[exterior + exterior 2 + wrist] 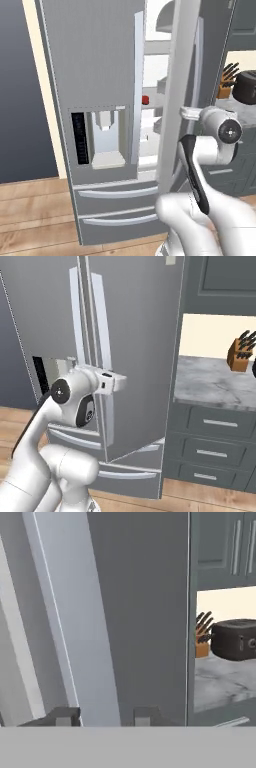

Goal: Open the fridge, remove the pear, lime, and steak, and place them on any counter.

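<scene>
Fridge point(95, 65), right-hand door partly swung out, seen from both sides of the base and along the hand. The door is a tall, rigid, fairly heavy panel that turns on its hinge; it should give only along an arc, so a pull needs to follow that arc, not run straight back. The sensible hold is the long vertical handle point(75, 627), a smooth, stiff bar that a two-finger grip can slip along if the pull is off-axis.

The gripper point(102, 716) is open at this handle: in the hand view the pale bar passes between the two dark fingertips point(64, 716), one to each side and wide apart, with a gap between the bar and the right one. In the right base view the hand point(107, 381) meets the same bar at about mid-height of the door.

Through the gap between the doors, the left base view shows the white interior with a small red item point(145, 100) on a shelf, probably the steak; pear and lime cannot be made out. These are light, small goods: the fruits round and liable to roll, the meat soft and flat.

The table point(215, 383), marbled grey, stands just beside the fridge on the right; a knife block point(240, 353) sits at its back edge.
</scene>
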